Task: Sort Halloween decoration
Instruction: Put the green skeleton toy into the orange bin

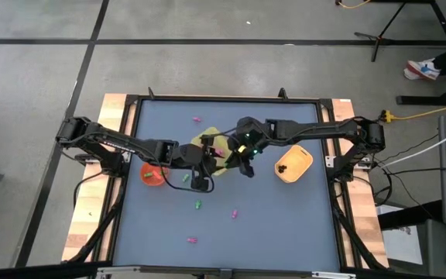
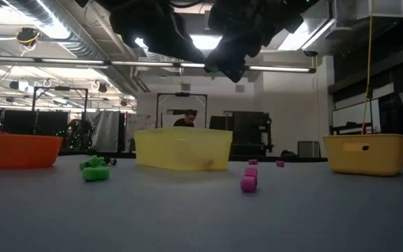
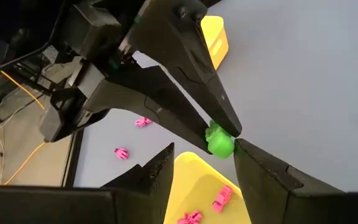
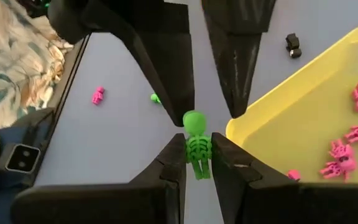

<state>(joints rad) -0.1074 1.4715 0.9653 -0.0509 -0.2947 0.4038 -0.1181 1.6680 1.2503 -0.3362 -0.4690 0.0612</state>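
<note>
My right gripper (image 4: 197,163) is shut on a green skeleton trinket (image 4: 196,144), held in the air beside the yellow tray (image 4: 303,118). My left gripper (image 3: 197,171) is open and faces it. Its fingers (image 4: 166,68) stand on either side of the skeleton's head (image 4: 194,121); whether a fingertip touches it, I cannot tell. In the high view both grippers meet over the tray (image 1: 207,143). Several pink trinkets (image 4: 347,149) lie in the tray. Loose pink (image 1: 197,119), green (image 1: 197,205) and black (image 4: 293,43) trinkets lie on the table. My right gripper pinches the green skeleton by its ribcage and legs (image 4: 197,155) between the two fingers. The head (image 3: 219,140) sticks out past the fingertips. The skeleton lies along the fingers and is lifted clear of the table, next to the tray's edge.
A red-orange bowl (image 1: 153,174) sits left of the tray, a yellow-orange bowl (image 1: 293,163) right of it. In the low view green (image 2: 95,169) and pink (image 2: 248,180) trinkets lie in front of the tray (image 2: 182,148). A person shows far behind the table.
</note>
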